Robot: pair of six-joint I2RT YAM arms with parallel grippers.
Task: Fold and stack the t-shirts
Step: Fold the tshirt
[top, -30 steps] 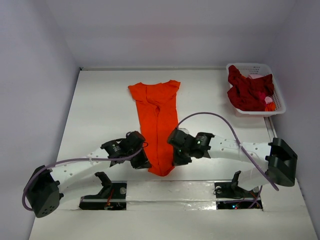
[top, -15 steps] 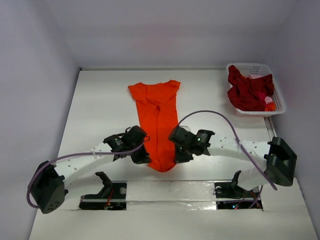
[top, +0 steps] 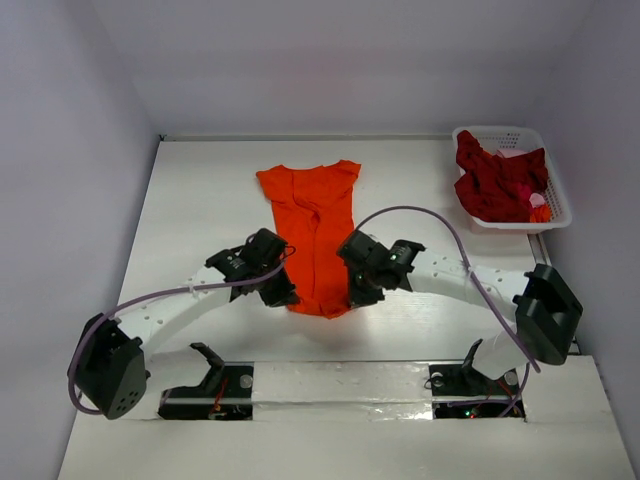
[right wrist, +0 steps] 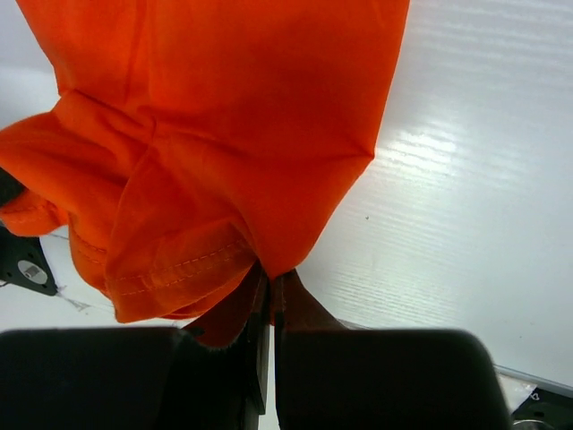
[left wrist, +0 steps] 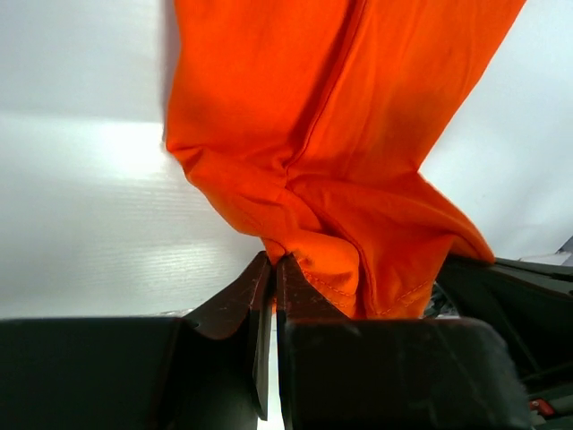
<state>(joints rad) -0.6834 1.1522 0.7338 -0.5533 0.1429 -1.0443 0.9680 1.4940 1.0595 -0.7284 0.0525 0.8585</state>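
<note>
Your left gripper (top: pixel 281 296) and right gripper (top: pixel 357 297) each pinch a hem corner of the orange shirt (top: pixel 315 225), soft, light cloth likely to sag between holds.

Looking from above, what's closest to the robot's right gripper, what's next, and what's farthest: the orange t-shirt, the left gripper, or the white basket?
1. Orange t-shirt: touching, its near end is pinched in the right gripper.
2. Left gripper: just across the shirt, on the left side.
3. White basket: far back on the right.
</note>
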